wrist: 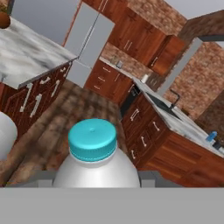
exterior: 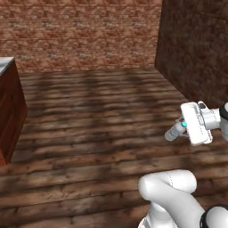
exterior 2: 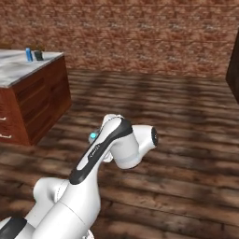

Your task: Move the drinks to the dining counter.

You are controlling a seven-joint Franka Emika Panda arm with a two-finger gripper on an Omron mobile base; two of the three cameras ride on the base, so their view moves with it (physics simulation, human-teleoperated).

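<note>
My gripper [wrist: 96, 179] is shut on the white plastic water bottle [wrist: 96, 164], whose teal cap rises just ahead of the fingers. In the left base view the gripper [exterior: 180, 127] holds the bottle [exterior: 173, 132] out over the wooden floor at mid right. The dining counter [wrist: 177, 120], marble-topped with a black sink and faucet, runs along the right of the hand view, with a blue drink [wrist: 211, 136] at its near end. In the right base view that counter [exterior 2: 18, 70] stands at the left, carrying the blue carton [exterior 2: 29, 54] and a dark bottle [exterior 2: 39, 55].
A marble-topped island [wrist: 30, 52] with a terracotta pot [wrist: 3, 18] lies at the hand view's upper left. A grey fridge [wrist: 87, 41] and wood cabinets [wrist: 135, 37] stand behind. Brick walls [exterior: 80, 31] bound the open plank floor [exterior: 98, 120].
</note>
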